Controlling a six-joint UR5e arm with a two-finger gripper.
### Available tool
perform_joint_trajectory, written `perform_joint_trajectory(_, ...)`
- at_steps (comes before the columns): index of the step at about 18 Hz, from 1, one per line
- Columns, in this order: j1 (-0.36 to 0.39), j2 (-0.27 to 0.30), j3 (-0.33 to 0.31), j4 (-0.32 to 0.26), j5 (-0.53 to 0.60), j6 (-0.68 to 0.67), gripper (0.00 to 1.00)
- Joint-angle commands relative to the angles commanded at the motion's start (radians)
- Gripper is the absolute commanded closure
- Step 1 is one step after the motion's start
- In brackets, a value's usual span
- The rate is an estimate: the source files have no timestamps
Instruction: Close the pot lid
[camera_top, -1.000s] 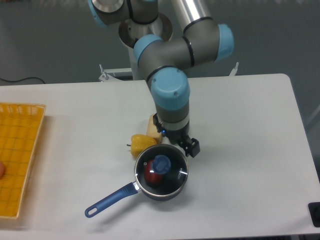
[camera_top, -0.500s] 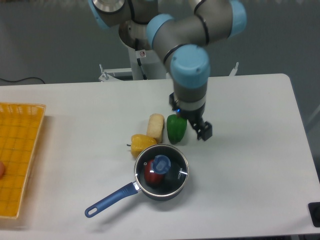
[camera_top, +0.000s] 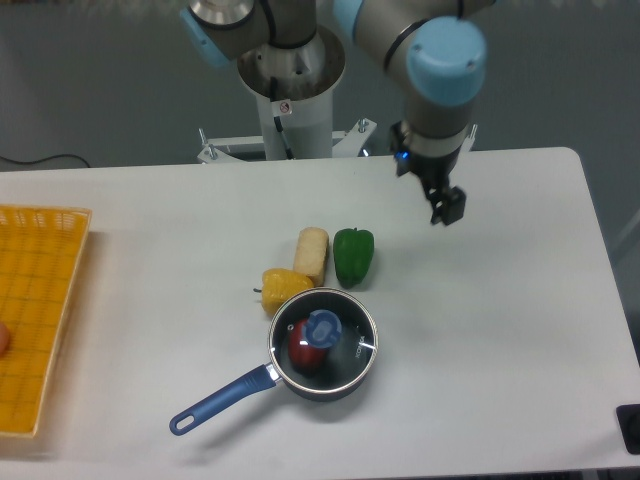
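Since a second ago my claw (camera_top: 447, 208) has risen from the pot (camera_top: 322, 345) toward the table's (camera_top: 520, 330) far right — holding nothing, its opening I cannot tell. Lid (camera_top: 323, 338) sits on the pot, a red thing (camera_top: 303, 352) under the glass — pepper (camera_top: 352, 255) just behind.

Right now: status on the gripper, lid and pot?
Gripper clear of the pot, up and to its right, holding nothing; jaw state unclear. Lid seated on pot, red item visible under the glass. Nothing in the way.
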Motion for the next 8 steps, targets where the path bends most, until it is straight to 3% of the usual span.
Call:
perform_joint_trajectory(2, 0.034, 0.011, 0.000, -0.011, -0.014, 0.059, 0.00)
perform_joint_trajectory(8, 0.077, 0.022, 0.000, -0.026, -0.063, 0.069, 0.00)
